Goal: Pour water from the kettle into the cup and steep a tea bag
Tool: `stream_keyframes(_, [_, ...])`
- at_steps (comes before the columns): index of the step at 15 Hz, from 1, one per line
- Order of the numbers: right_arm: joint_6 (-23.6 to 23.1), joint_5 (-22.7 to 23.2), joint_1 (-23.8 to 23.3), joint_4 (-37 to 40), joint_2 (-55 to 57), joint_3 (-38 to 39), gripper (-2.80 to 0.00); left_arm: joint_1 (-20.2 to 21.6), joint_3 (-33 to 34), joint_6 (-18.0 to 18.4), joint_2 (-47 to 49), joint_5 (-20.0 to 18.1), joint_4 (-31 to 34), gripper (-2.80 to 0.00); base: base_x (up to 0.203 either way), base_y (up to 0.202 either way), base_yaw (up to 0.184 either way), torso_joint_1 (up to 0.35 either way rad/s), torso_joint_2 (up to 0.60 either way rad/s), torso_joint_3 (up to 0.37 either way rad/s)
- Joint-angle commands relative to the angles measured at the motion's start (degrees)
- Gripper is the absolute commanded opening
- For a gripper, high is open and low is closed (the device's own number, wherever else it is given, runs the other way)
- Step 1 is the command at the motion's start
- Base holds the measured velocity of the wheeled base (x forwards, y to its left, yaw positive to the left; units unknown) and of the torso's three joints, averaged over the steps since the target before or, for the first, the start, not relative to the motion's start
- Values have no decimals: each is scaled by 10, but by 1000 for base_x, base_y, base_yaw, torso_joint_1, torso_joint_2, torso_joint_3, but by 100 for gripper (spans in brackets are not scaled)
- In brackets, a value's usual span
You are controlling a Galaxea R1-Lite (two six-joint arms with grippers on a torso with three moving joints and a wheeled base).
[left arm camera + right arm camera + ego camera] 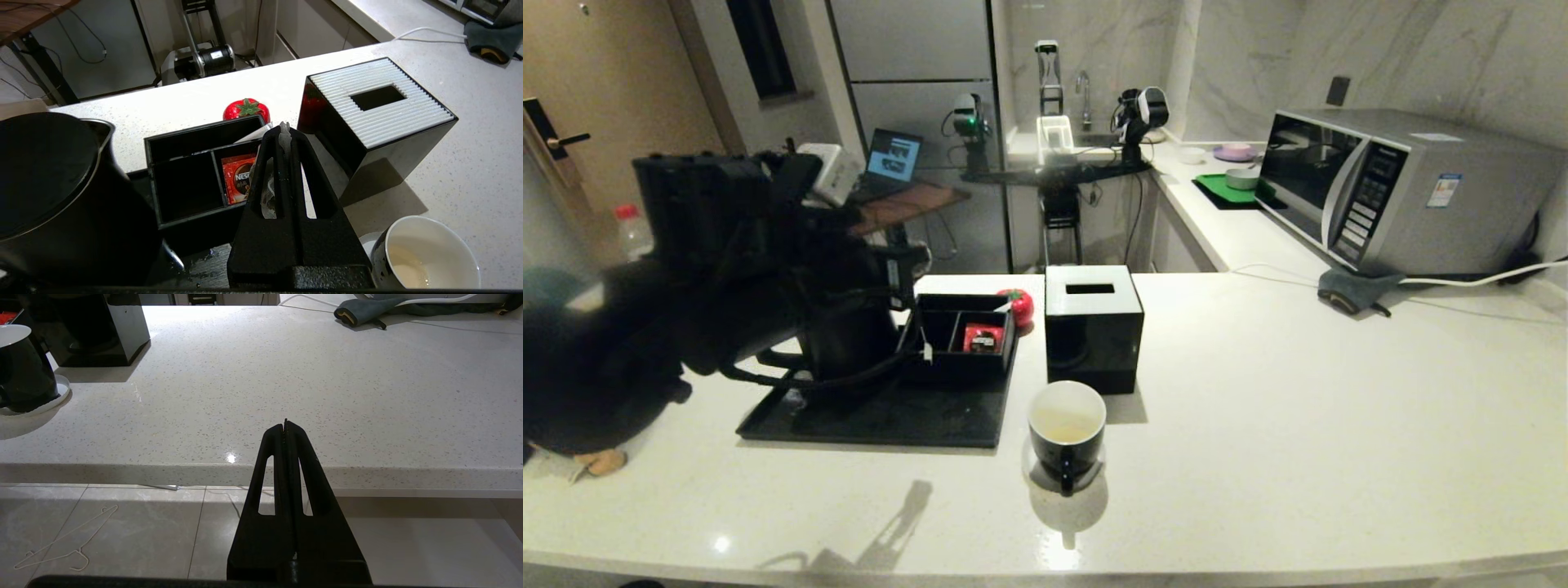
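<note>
left gripper [284, 132] is pinched tight on the tea bag [267, 192], and you can see the greyish-white pouch squeezed between the closed fingers, a scrap of it poking out past the tips and the rest bunched along the inside. it hangs above the compartment box [196, 179] on the black tray [890, 420], just beside the kettle [53, 196].

now the relation that matters: the cup [1067, 429] stands off the tray on the counter [1298, 408], to the gripper's right and nearer the robot, in front of the black tissue box [1092, 327]. so the carry looks like a short swing rightward and back toward the robot's side, then down. the cup's mouth faces straight up, pale yellowish water [408, 261] already pooled low inside, so pouring appears done and steeping is what remains.

the pouch seems to hang along the line of the fingers, so it should go in lengthwise if the gripper tips down over the rim.

right gripper [285, 425] sits closed and empty out past the counter's front edge, parked; the left is plainly the working arm.
</note>
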State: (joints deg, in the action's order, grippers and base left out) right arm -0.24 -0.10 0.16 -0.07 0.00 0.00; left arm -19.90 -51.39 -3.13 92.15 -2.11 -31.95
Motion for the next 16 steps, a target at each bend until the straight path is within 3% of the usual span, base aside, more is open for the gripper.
stream_keyframes(1, [0,0,0,0,0,0,-280,2,9,-1,-21,0,-1,-280,0,0,0,0,0,0])
stream_keyframes(16, [-5,-1,0,0,0,0,-280,2,41,-1,-51,0,1,-280,0,0,0,0,0,0])
